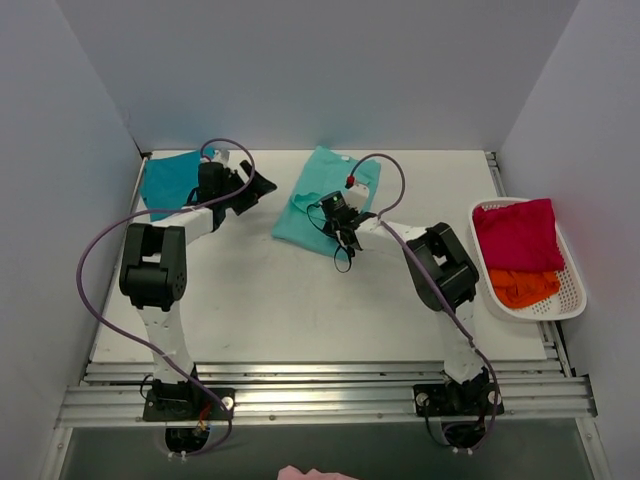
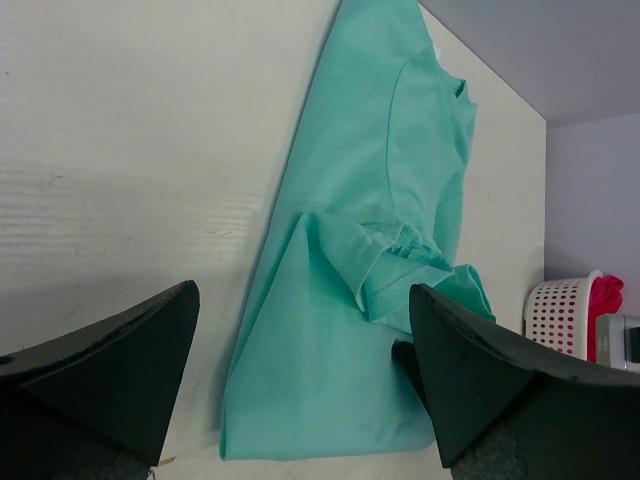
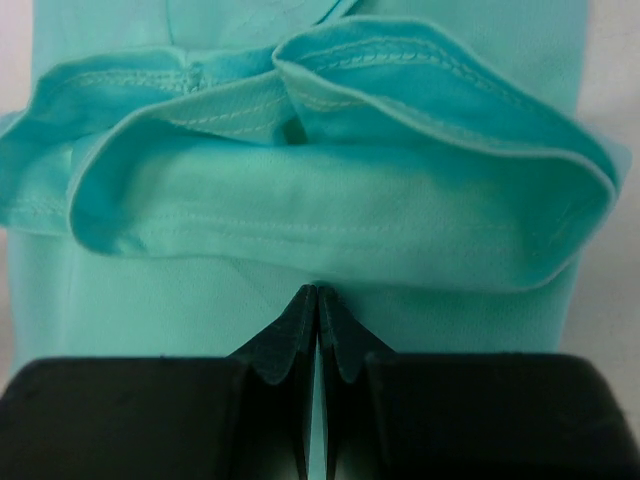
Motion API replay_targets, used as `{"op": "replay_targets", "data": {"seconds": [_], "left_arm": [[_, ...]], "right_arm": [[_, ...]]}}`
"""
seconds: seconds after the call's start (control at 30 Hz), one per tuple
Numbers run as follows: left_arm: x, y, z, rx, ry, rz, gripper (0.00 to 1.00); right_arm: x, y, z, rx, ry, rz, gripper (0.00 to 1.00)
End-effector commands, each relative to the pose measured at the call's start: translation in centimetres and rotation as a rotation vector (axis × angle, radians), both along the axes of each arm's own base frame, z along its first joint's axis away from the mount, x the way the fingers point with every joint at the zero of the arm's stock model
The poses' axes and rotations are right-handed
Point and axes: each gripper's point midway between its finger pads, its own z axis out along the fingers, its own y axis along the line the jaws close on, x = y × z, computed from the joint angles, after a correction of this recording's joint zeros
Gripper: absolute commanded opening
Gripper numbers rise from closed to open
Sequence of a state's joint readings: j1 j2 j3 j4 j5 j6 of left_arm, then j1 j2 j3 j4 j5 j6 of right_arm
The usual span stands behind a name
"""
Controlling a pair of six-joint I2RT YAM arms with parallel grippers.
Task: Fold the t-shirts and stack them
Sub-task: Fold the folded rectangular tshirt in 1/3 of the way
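White flat surface (image 1: 300,310), walled on three sides, carrying all items below. Light mint-green cotton short-sleeved t-shirt (image 1: 305,205), partly folded, lying near the middle of the far half of the surface, its neckline toward the back wall and a sleeve hem bunched into a raised fold on top. Darker teal-blue t-shirt (image 1: 165,180), folded flat at the far left corner, well apart from the mint one. White perforated plastic basket (image 1: 570,290) at the right edge, holding a crimson cloth (image 1: 518,235) at the far end and an orange cloth (image 1: 522,287) at the near end. Left arm's fingers (image 1: 258,186): spread wide, gripping nothing, held between the two shirts and facing the mint one. Right arm's fingers (image 3: 317,300): closed tip to tip, pressed against the mint-green t-shirt just below the bunched sleeve hem; whether a pinch of fabric is caught between them cannot be told.
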State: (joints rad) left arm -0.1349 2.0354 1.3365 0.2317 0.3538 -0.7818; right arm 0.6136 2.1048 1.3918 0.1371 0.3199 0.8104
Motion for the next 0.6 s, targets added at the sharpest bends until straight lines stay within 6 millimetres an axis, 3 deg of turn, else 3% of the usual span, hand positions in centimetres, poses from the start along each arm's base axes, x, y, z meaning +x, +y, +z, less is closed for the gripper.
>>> {"op": "replay_targets", "data": {"seconds": [0.0, 0.23, 0.27, 0.33, 0.37, 0.43, 0.5, 0.57], "left_arm": [[0.5, 0.1, 4.7, -0.029, -0.130, -0.017, 0.95], [0.3, 0.3, 4.9, -0.027, -0.145, -0.012, 0.95], [0.3, 0.3, 4.8, -0.026, -0.146, -0.012, 0.95], [0.3, 0.4, 4.5, -0.027, -0.139, -0.013, 0.95], [0.3, 0.4, 4.5, -0.026, -0.140, -0.014, 0.95], [0.2, 0.4, 4.5, -0.029, -0.139, -0.016, 0.95], [0.0, 0.5, 4.8, -0.030, -0.143, -0.016, 0.96], [-0.2, 0.6, 5.2, -0.028, -0.150, -0.012, 0.96]], "right_arm": [[1.6, 0.0, 0.6, 0.015, -0.019, -0.012, 0.00], [3.8, 0.3, 1.7, 0.046, -0.044, -0.005, 0.00], [4.6, 0.8, 2.9, 0.061, -0.069, -0.002, 0.00], [5.8, 0.4, 3.2, 0.048, -0.074, -0.009, 0.00], [7.1, 0.5, 4.8, 0.063, -0.107, -0.015, 0.00], [9.0, -1.3, 4.1, 0.050, -0.098, -0.047, 0.00], [11.4, -2.4, 5.6, 0.070, -0.123, -0.080, 0.00], [13.5, -5.0, 5.3, 0.072, -0.127, -0.129, 0.00]]}}
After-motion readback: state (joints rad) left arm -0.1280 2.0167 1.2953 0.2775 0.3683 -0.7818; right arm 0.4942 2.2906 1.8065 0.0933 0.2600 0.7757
